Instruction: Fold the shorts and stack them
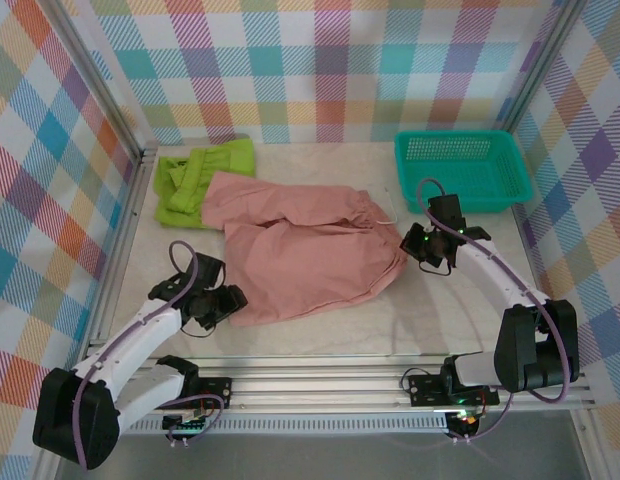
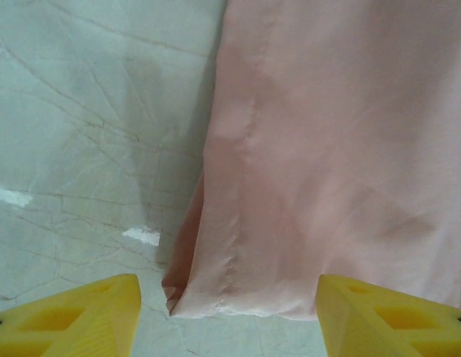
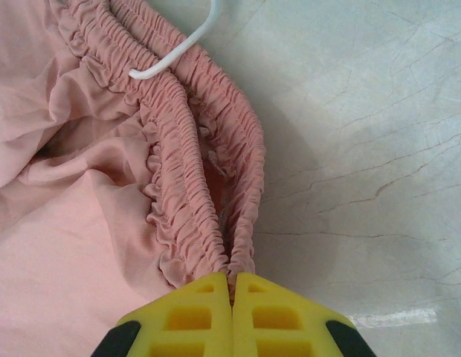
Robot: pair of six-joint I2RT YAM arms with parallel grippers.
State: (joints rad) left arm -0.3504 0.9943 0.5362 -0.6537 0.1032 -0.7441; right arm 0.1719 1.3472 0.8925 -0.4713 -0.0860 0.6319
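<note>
My right fingers [image 3: 197,316] are clamped on the waistband [image 3: 216,149] of the pink shorts [image 1: 310,250], which lie mid-counter [image 1: 470,310], while my left fingers [image 2: 74,320] sit apart astride the hem corner [image 2: 178,301], so I judge the fold is just starting and next needs the left to close on that hem.

Two pairs of shorts out there, count them: one green shorts [image 1: 195,180], one pink shorts [image 1: 310,255]. One basket [image 1: 460,170], just the one, teal. One table [image 1: 470,300] under it all. Two arms: left arm [image 1: 140,335], right arm [image 1: 490,265]. That gives two grippers, left gripper [image 1: 228,300] and right gripper [image 1: 415,245]. Two yellow fingers [image 2: 74,316] on each, so four in total. One white cord [image 3: 178,48] at the pink waistband. And two small white marks [image 2: 143,236] on the tabletop.
</note>
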